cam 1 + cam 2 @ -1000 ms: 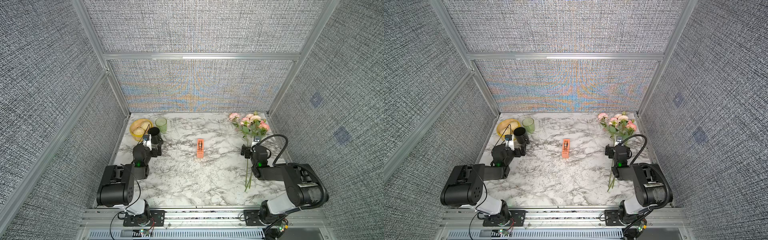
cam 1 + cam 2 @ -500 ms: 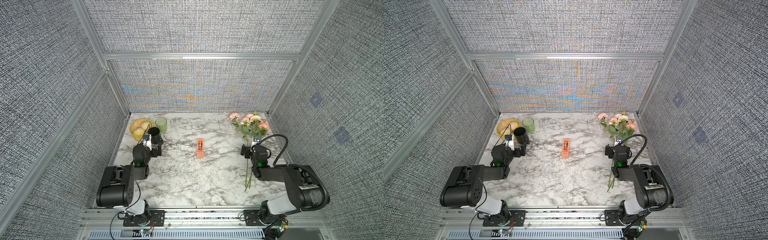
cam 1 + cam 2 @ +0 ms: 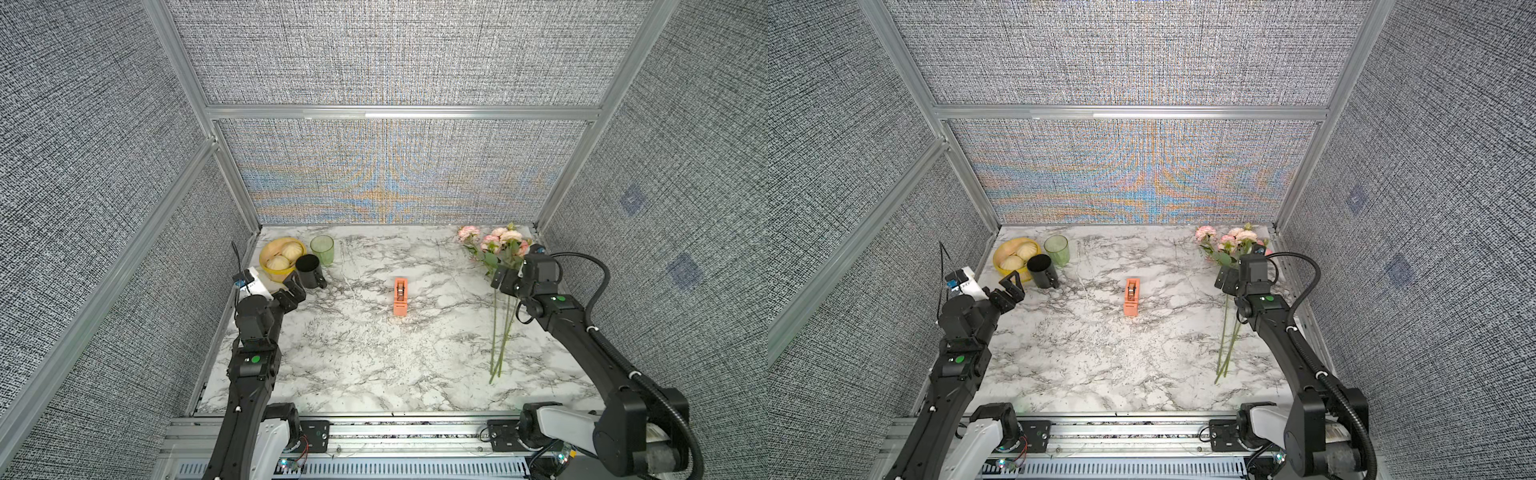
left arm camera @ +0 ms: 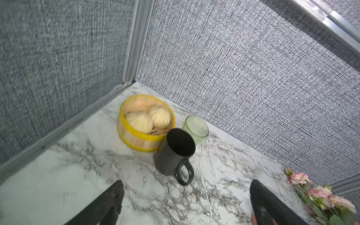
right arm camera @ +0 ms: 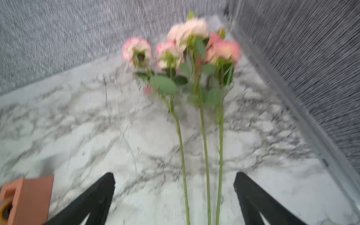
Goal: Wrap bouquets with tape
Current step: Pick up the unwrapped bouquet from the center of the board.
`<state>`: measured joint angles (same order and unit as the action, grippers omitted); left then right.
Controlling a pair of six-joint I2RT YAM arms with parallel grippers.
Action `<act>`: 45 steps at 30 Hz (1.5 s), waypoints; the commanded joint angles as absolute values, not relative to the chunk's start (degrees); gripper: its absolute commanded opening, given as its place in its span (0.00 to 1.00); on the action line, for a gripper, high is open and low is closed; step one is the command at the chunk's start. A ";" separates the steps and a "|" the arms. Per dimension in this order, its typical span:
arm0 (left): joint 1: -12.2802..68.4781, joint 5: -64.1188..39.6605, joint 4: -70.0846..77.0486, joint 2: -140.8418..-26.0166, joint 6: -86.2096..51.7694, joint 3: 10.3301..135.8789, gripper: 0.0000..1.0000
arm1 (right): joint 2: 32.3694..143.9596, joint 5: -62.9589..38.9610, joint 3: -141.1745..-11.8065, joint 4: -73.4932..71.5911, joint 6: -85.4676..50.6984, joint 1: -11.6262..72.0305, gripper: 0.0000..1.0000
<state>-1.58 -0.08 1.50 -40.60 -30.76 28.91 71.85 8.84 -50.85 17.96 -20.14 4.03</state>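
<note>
Item: white marble table (image 3: 365,374), listed from the front edge to the back wall.

1. Bouquet (image 3: 498,249): three long green stems lay loose along the right side. The cut ends were nearest the front and the pink ruffled heads and leaves reached the far right corner.
2. Tape dispenser (image 3: 400,296): orange-salmon, lying flat at mid-table with its roll in the middle slot. It was well apart from the flowers and from both arms.
3. Right gripper (image 5: 174,176): fingers spread wide and holding nothing. It was positioned over the stems just short of the leaves. In the blurred wrist view the stems ran between the fingers and touched neither.
4. Left gripper (image 3: 294,291): fingers spread wide and empty, at the left side, just short of the black mug (image 3: 309,270).
5. Yellow-rimmed steamer basket (image 4: 136,134): it held two pale buns (image 4: 139,121) and sat just behind the mug.
6. Green translucent cup (image 3: 322,249): upright beside the basket, near the back wall.
</note>
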 commanded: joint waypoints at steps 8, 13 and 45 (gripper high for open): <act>-1.49 -13.43 -4.67 -54.07 -30.75 35.29 1.00 | 92.79 7.36 -62.97 36.33 -18.72 0.43 0.99; -1.49 -17.29 -3.41 -58.00 -30.70 36.38 1.00 | 100.72 3.18 -66.16 33.66 -16.96 -2.60 0.99; -1.49 -18.04 -4.48 -55.32 -31.44 36.40 0.87 | 111.95 4.82 -76.79 37.58 -11.16 3.48 0.08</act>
<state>-1.54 -17.54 -4.82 -55.99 -30.48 36.18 113.32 7.27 -77.49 37.98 -11.97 2.83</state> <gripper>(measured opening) 0.864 0.094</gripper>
